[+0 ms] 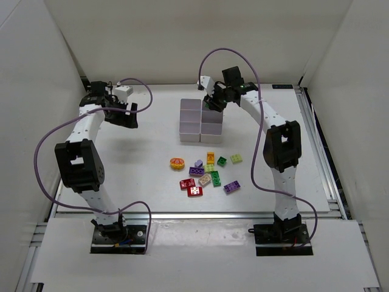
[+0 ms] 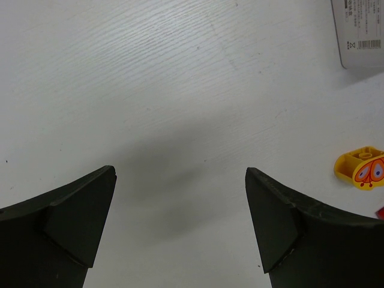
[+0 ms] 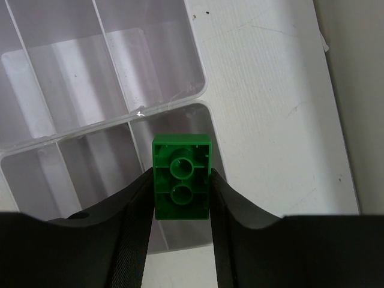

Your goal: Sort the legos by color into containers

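Observation:
A green lego [image 3: 182,180] is pinched underside-up in my right gripper [image 3: 180,177], which is shut on it. It hangs over a corner compartment of the containers [image 3: 90,129], beside the bare table. From above, the right gripper [image 1: 214,103] is over the back right of the white containers [image 1: 190,131]. The other legos lie in a loose group in front, among them an orange one [image 1: 210,156], a purple one [image 1: 196,171], a red one [image 1: 196,191] and a green one [image 1: 222,160]. My left gripper [image 2: 180,174] is open over bare table, far left [image 1: 129,115].
A yellow rounded brick with a printed face [image 2: 362,168] lies to the right of the left gripper, the same one at the group's left edge [image 1: 177,162]. A labelled container corner [image 2: 360,36] shows at the top right. White walls enclose the table.

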### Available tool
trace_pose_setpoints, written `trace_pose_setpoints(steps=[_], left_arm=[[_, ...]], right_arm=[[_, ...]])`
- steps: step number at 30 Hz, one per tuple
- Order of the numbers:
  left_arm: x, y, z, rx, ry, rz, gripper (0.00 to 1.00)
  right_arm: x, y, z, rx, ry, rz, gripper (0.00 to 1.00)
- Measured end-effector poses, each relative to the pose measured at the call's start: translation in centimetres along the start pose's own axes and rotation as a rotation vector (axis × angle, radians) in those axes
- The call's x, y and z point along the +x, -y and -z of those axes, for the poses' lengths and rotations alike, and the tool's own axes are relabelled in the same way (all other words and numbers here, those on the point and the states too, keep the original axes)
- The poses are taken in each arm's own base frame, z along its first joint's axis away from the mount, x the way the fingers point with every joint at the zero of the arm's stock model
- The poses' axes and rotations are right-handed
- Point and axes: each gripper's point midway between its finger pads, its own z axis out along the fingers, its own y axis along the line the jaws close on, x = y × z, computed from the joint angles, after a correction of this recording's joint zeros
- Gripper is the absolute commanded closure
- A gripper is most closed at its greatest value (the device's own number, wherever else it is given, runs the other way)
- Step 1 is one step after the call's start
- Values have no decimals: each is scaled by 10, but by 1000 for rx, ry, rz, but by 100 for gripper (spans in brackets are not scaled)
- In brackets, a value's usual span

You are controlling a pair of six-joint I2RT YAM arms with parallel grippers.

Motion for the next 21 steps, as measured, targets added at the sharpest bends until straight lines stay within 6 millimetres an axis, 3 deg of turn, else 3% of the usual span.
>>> trace_pose_setpoints(steps=[1, 5, 10, 13, 16, 18, 21], left_arm=[[0, 0, -1, 1, -2, 1, 1], [0, -1, -3, 2, -4, 2, 0], [0, -1, -3, 2, -4, 1, 1], [0, -1, -3, 3, -4, 1, 1], [0, 0, -3, 6, -2, 1, 0], [0, 0, -3, 10, -1, -2, 1], [1, 1, -3, 12, -3, -8, 1]], right_arm=[[0, 0, 0, 3, -2, 0, 41], [0, 0, 0, 0, -3, -3, 31], [-3, -5, 1, -12, 6, -2, 31], [-10, -11, 13, -18, 22, -17, 33], [-27, -23, 45, -31, 66, -40, 42], [-45, -37, 81, -47, 118, -54, 49], [-65, -67, 141, -73, 187, -54, 51]])
